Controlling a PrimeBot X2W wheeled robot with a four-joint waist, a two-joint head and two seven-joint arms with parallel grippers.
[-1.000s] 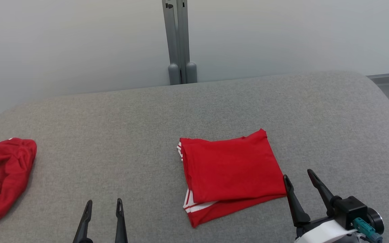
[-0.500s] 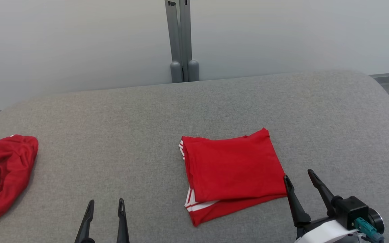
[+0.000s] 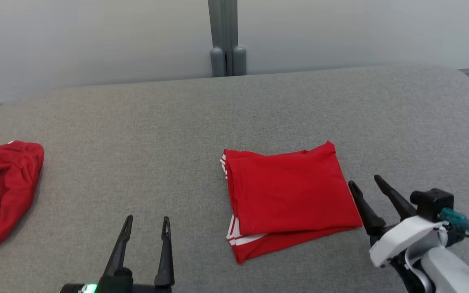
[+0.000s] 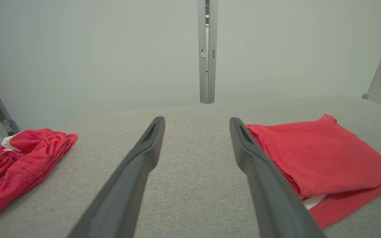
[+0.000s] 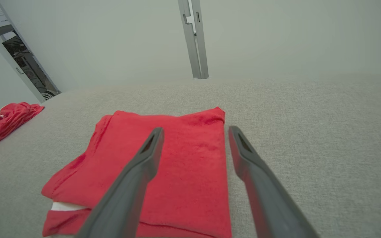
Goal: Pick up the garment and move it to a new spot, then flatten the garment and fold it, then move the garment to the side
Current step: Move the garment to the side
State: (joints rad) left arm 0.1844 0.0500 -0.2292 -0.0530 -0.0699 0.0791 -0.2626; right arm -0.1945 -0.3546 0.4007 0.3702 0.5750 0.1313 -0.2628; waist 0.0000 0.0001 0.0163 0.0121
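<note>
Hovering spread open just right of the folded garment (image 3: 291,191), right gripper (image 3: 364,181) looks placed to grab its edge and move it aside. Garment lies flat on bench (image 3: 136,134); left gripper (image 3: 147,219), spread, empty, sits left of garment.

Grey table (image 3: 136,122), white wall (image 3: 75,36), grey post (image 3: 218,24).
A crumpled red cloth (image 3: 2,191) with white trim is laid at the table's left edge; the post is set upright against the wall, just behind the table's far edge.
</note>
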